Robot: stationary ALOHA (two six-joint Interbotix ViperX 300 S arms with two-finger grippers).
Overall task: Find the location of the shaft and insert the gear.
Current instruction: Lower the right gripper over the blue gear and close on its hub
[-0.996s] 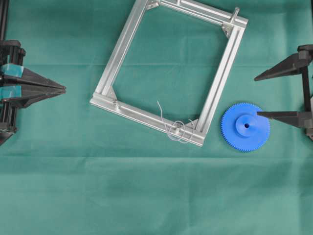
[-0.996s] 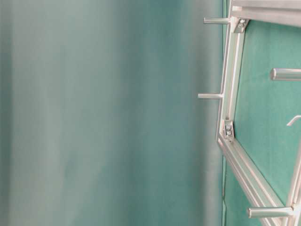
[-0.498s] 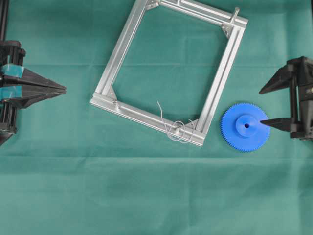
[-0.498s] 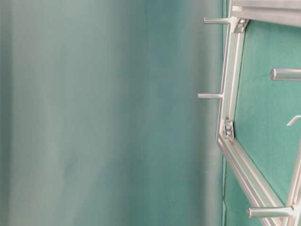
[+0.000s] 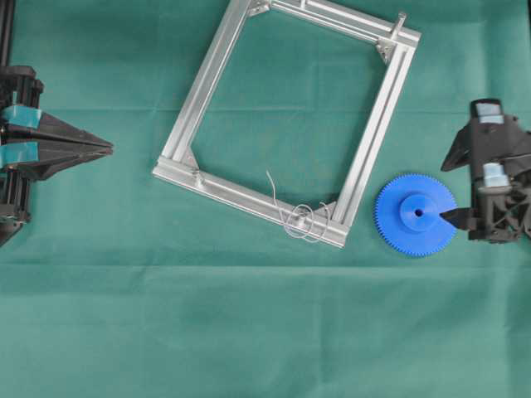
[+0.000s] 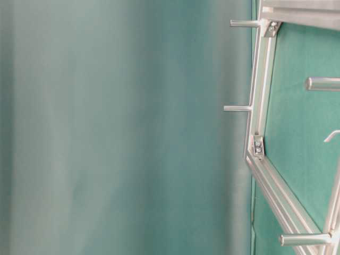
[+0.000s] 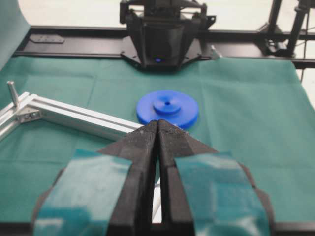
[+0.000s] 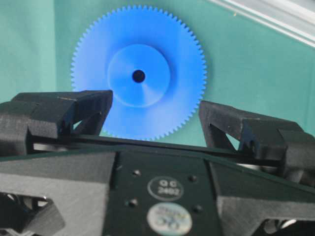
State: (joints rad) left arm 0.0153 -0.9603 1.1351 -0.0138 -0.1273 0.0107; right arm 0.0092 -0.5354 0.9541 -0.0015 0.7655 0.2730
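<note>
A: Gear (image 5: 416, 215): blue, toothed, flat on green cloth (image 5: 249, 332) over bench, hub up, centre hole visible. Just off the lower right corner of aluminium frame (image 5: 369, 141); not touching it as far as visible from overhead.

B: Confirmed in right wrist view: gear (image 8: 139, 73) partly hidden by the left-hand finger, beyond the fingertips. Shaft?

A: Small grey dot (image 5: 302, 217) on the frame's lower rail near that corner, thin pale wire (image 5: 286, 217) looped around it. Well apart from gear hub. Separate longer peg (image 5: 399, 21) at far right corner bracket.

B: Right gripper (image 5: 452, 186)?

A: Fingers spread wide, nothing held. Overhead: one fingertip over the gear's right rim, the other up and clear of it. Contact with the gear: cannot tell. Wrist view: both fingers (image 8: 64, 115) on the near side of gear, gap between them facing it.

B: Left gripper (image 5: 110, 149)?

A: At far left edge of bench, well apart from frame and gear. Fingers pressed together, tips meeting, nothing between. Left wrist view agrees: closed tips (image 7: 157, 129), teal tape on outer faces, gear (image 7: 167, 108) and frame rail (image 7: 78, 118) in distance.

B: Table-level view?

A: Mostly blurred green; frame edge (image 6: 257, 106) and short pegs at right only. Gear and grippers not in it.
</note>
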